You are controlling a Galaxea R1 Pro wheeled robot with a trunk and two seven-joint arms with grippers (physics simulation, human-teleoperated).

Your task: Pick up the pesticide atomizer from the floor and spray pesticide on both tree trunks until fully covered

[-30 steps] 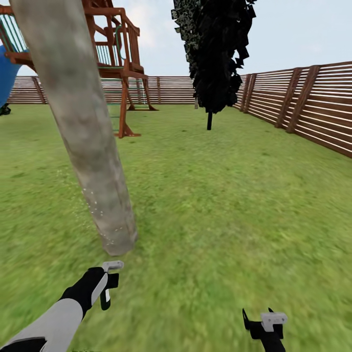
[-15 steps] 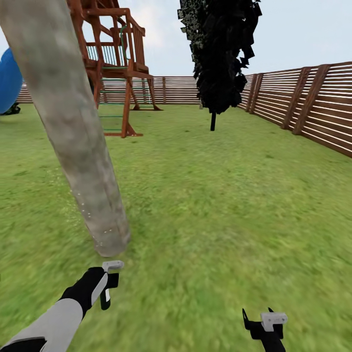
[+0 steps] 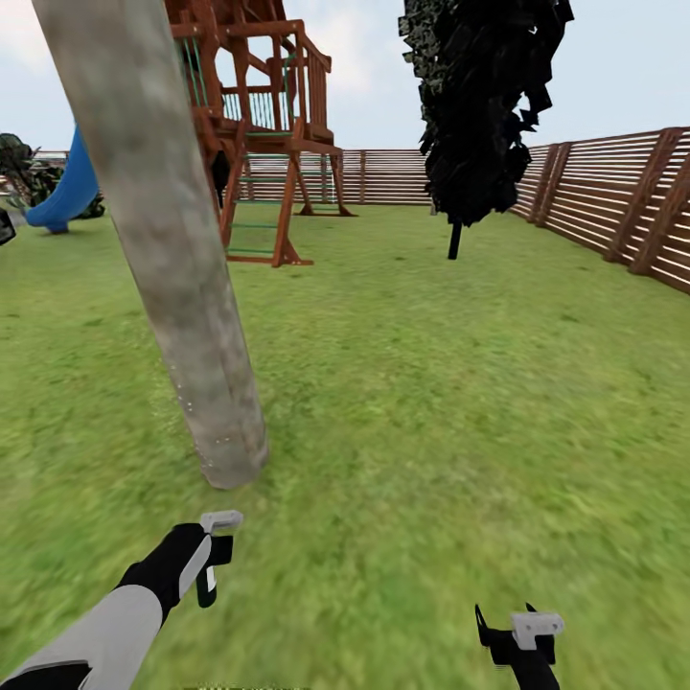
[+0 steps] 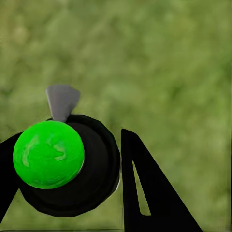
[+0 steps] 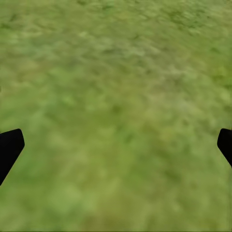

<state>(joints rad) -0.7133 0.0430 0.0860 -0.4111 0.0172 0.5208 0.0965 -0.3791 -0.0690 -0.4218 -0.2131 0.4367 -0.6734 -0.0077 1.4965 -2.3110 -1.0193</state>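
In the left wrist view the pesticide atomizer (image 4: 94, 181), a dark round bottle with a bright green cap and a grey nozzle, sits between my left gripper's fingers (image 4: 145, 193). My left gripper (image 3: 213, 563) is shut on it, low over the grass, a short way in front of the near tree trunk (image 3: 177, 278). That thick, mottled grey-brown column leans across the head view, with a few white specks of pesticide (image 3: 189, 406) near its base. A second tree (image 3: 484, 105) with a dark crown stands far back by the fence. My right gripper (image 3: 510, 625) hangs open over bare grass.
A wooden play tower (image 3: 273, 125) with a blue slide (image 3: 69, 192) stands behind the near trunk. The brown slat fence (image 3: 613, 196) runs along the right and the back. Green lawn (image 3: 450, 412) spreads between the trees.
The whole head view has slid to the right, so the camera has turned left; the slide and more of the play tower now show. Both arms keep their places in the picture.
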